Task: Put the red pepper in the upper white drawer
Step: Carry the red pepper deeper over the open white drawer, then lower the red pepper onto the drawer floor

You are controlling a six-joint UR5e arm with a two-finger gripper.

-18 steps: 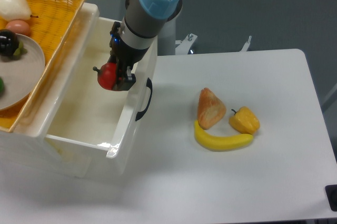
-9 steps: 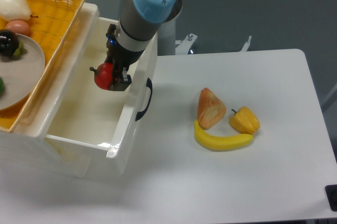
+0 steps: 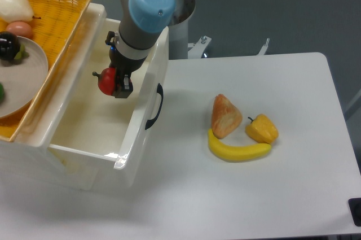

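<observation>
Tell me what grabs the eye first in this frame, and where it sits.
The gripper draws the eye first: it is shut on the red pepper, holding it over the open upper white drawer at the left. Beside the drawer, the yellow wicker basket holds a plate and some food. On the table to the right, a banana, a bread piece and a yellow pepper cluster together.

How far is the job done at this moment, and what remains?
Done: the red pepper is picked up, and the drawer stands open. In hand: the gripper holds the pepper above the drawer's inside. Left: lower it, open the gripper and let it rest on the drawer floor, then pull the arm away.
</observation>
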